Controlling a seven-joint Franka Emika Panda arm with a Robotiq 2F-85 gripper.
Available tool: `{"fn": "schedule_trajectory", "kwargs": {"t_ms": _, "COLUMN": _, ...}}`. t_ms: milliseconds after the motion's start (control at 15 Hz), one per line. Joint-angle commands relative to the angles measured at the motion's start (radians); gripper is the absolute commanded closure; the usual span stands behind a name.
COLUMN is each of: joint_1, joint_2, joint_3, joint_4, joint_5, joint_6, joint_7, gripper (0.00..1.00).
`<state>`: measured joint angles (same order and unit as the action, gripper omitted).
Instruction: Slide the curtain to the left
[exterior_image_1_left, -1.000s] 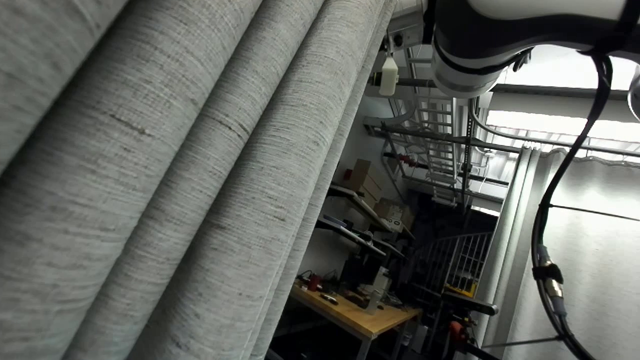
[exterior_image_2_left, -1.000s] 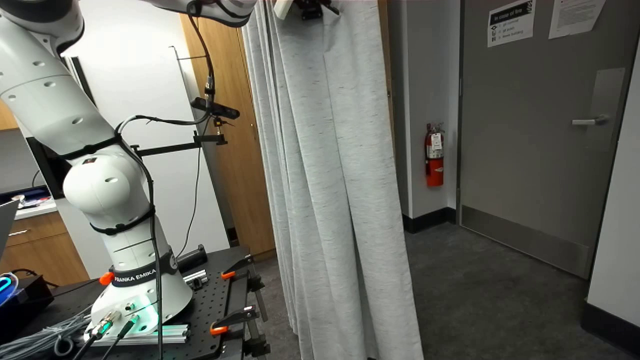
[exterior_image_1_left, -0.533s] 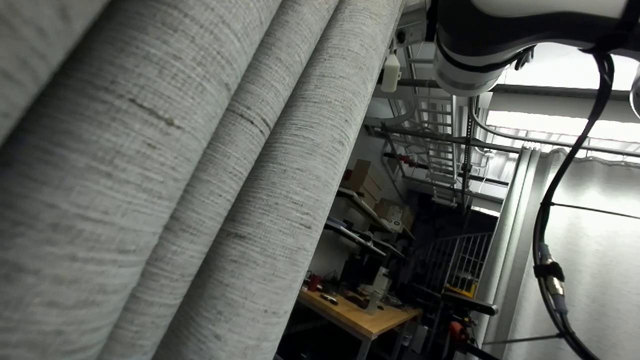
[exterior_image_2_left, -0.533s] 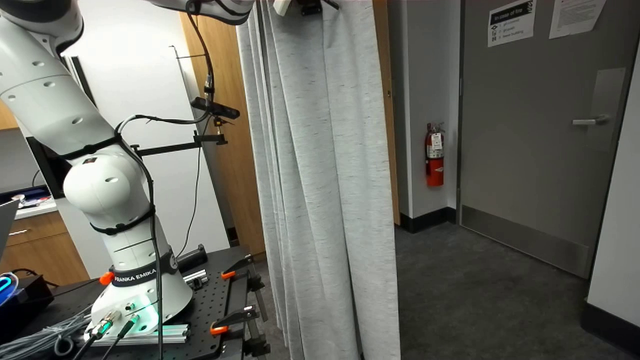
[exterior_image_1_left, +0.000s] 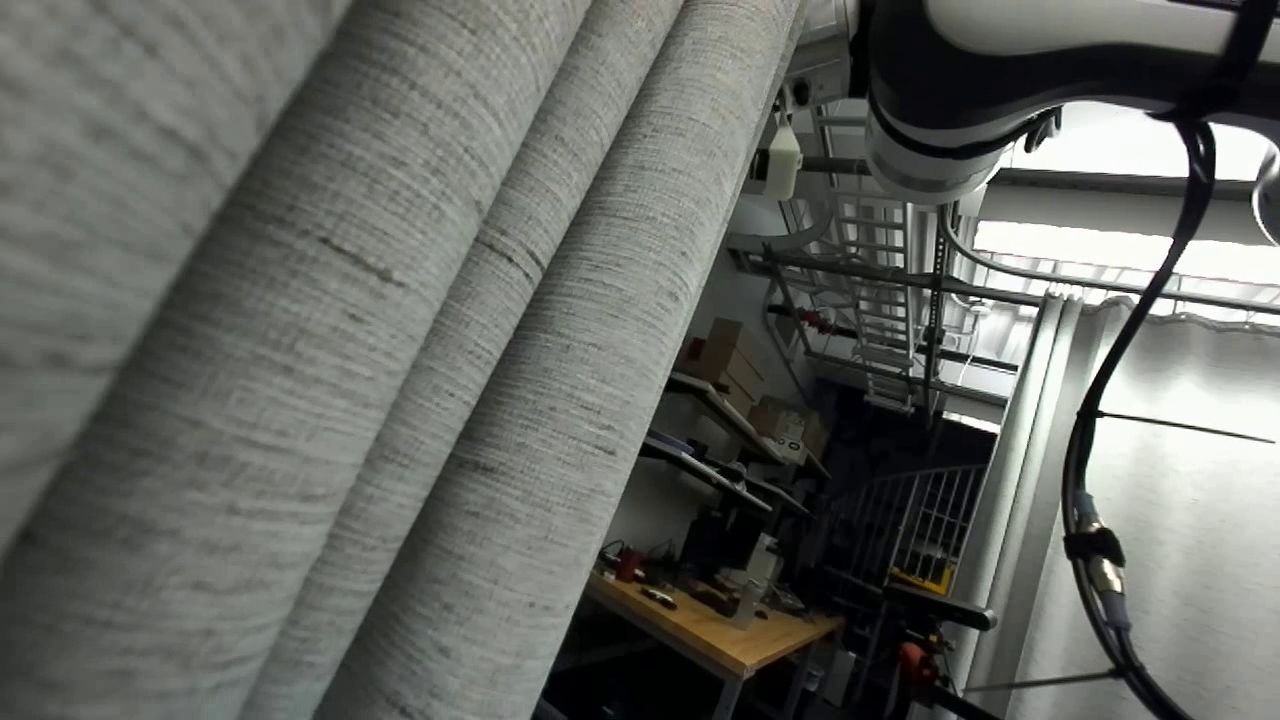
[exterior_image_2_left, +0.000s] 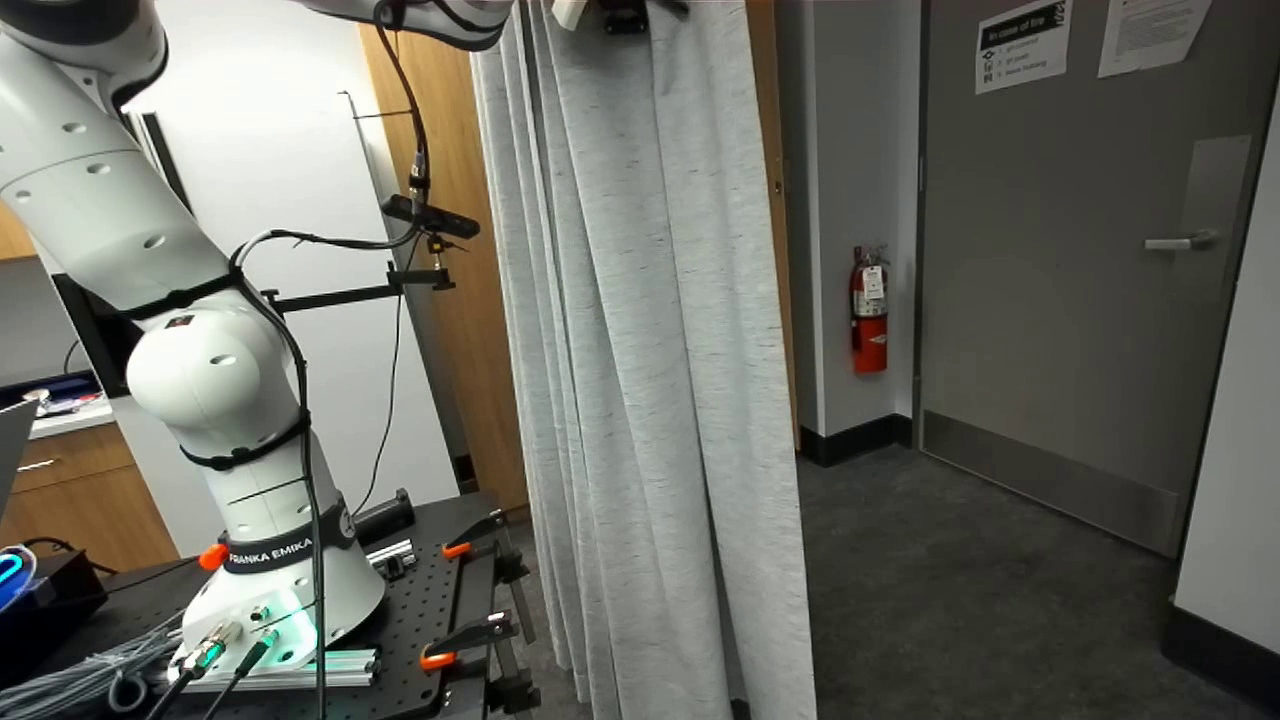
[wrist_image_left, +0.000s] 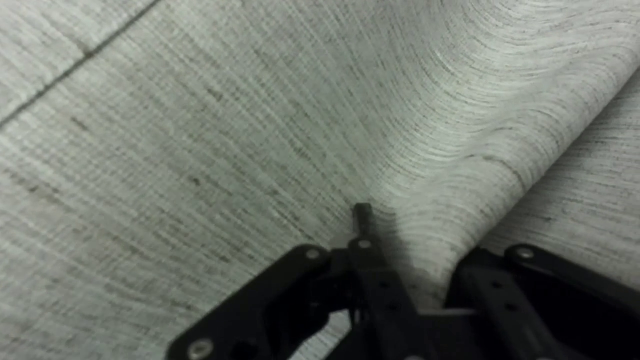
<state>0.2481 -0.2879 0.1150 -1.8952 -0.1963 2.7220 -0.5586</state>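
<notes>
- The curtain, light grey and slubby, hangs in long pleats below the gripper in an exterior view; in the wrist view its cloth spreads all around the gripper.
- The gripper is opening around a fold of that cloth: the fingers stand a little apart, fabric bunched between them. The fold runs from there toward the upper right of the wrist view and hides one fingertip.
- Up and left of the gripper in the wrist view, a dark straight line crosses the weave; seam or crease, I cannot tell.
- At the top edge of an exterior view, dark hardware lies against the cloth, too cut off to tell its parts.
- The white robot arm, with cables strapped to it, shows in both exterior views; its base sits on a black perforated board, lower than the gripper.
- Behind gripper and curtain rises wooden panelling.
- Well to the right of the gripper there: a red fire extinguisher and a grey door bearing notices.
- Lower than the gripper, in an exterior view: a cluttered wooden desk, shelves with boxes above it, and a pale drape to their right.
</notes>
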Motion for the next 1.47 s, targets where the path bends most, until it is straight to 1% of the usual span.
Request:
{"fn": "schedule_trajectory", "kwargs": {"t_ms": 0, "joint_1": -0.004, "joint_2": -0.02, "joint_3": -0.018, "joint_4": -0.026, "joint_5": -0.009, "joint_6": -0.003, "joint_7": -0.039, "gripper": 0.42}}
{"fn": "schedule_trajectory", "kwargs": {"t_ms": 333, "joint_1": -0.058, "joint_2": -0.032, "joint_3": -0.039, "joint_4": -0.013, "joint_5": -0.039, "joint_6": -0.065, "joint_7": -0.004, "gripper": 0.05}}
{"fn": "schedule_trajectory", "kwargs": {"t_ms": 400, "joint_1": -0.077, "joint_2": -0.033, "joint_3": -0.042, "joint_4": -0.006, "joint_5": -0.048, "joint_6": -0.075, "joint_7": 0.009, "gripper": 0.01}}
{"fn": "schedule_trajectory", "kwargs": {"t_ms": 667, "joint_1": -0.127, "joint_2": -0.04, "joint_3": -0.067, "joint_4": 0.032, "joint_5": -0.036, "joint_6": -0.178, "joint_7": 0.048, "gripper": 0.0}}
{"fn": "schedule_trajectory", "kwargs": {"t_ms": 1000, "joint_1": -0.178, "joint_2": -0.058, "joint_3": -0.099, "joint_4": 0.069, "joint_5": -0.019, "joint_6": -0.296, "joint_7": 0.141, "gripper": 0.0}}
{"fn": "schedule_trajectory", "kwargs": {"t_ms": 1267, "joint_1": -0.195, "joint_2": -0.082, "joint_3": -0.113, "joint_4": 0.069, "joint_5": -0.014, "joint_6": -0.355, "joint_7": 0.186, "gripper": 0.0}}
{"fn": "schedule_trajectory", "kwargs": {"t_ms": 1400, "joint_1": -0.208, "joint_2": -0.089, "joint_3": -0.108, "joint_4": 0.065, "joint_5": -0.027, "joint_6": -0.352, "joint_7": 0.224, "gripper": 0.0}}
